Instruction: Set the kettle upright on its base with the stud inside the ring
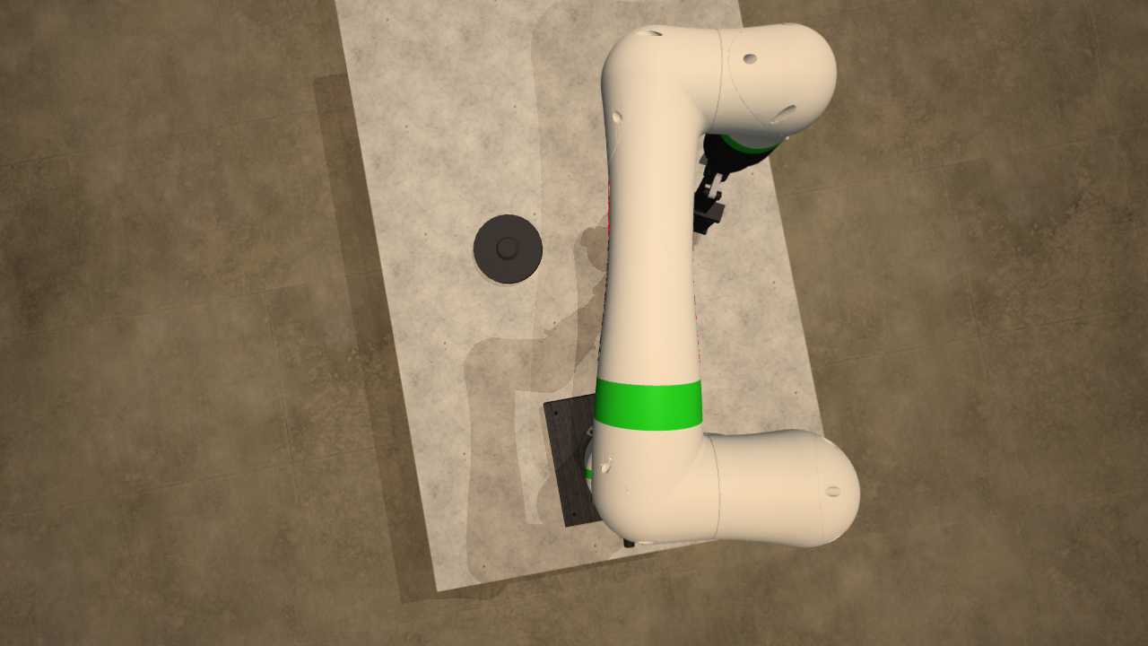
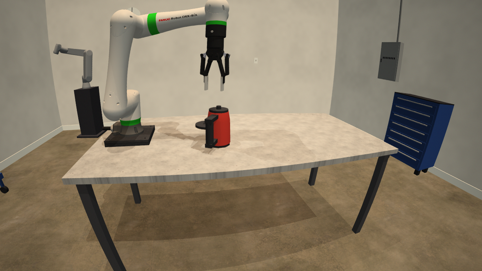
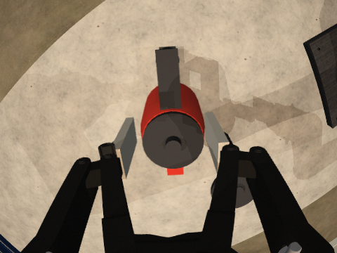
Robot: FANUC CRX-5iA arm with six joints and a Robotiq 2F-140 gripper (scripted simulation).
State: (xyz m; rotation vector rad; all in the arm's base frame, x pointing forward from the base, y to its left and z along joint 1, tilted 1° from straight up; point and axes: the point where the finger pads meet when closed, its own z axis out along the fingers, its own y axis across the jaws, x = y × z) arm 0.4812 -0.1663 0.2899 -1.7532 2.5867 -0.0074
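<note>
Half-open jaws hang high above upright kettle (image 2: 220, 126).

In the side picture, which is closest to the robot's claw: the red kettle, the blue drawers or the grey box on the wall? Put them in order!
From the gripper, jaws open and holding nothing:
1. Red kettle, standing on the table right below it.
2. Grey wall box, high up, far to the right.
3. Blue drawer cabinet, on the floor at the far right.

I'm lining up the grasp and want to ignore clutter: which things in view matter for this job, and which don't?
Job:
red kettle, upright on the table
round black base with stud
end effector, open above the kettle

Not part of it:
blue drawer cabinet
grey wall box
black pedestal
</note>
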